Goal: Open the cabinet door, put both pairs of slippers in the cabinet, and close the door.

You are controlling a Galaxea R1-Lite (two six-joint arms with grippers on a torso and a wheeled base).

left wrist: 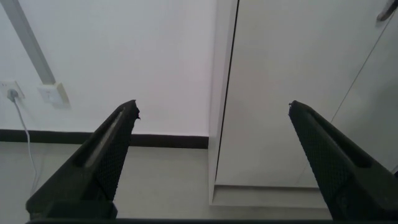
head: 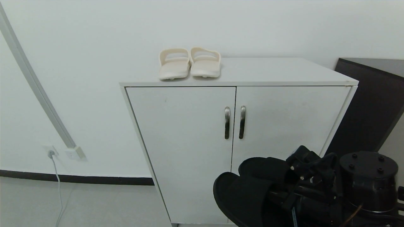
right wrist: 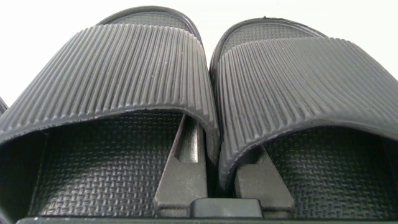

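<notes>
On the cabinet (head: 284, 71) top sat the beige slippers (head: 188, 63), both doors (head: 183, 142) shut. Low before the right door (head: 284, 126), the right gripper (head: 301, 171) pinched the black slippers (head: 249, 195) together, one finger inside each. The left gripper (left wrist: 212, 106) gaped wide, empty.

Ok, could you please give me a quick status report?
Left gripper open, empty. Right gripper shut on black slippers. Beige slippers on cabinet top. Doors shut, blocking entry.

Upper pair of slippers (head: 189, 64): laid on top of the cabinet (head: 189, 151), left of middle.
Lower pair of slippers (head: 249, 189): held by the right hand (right wrist: 219, 186) before the cabinet's right door.
</notes>
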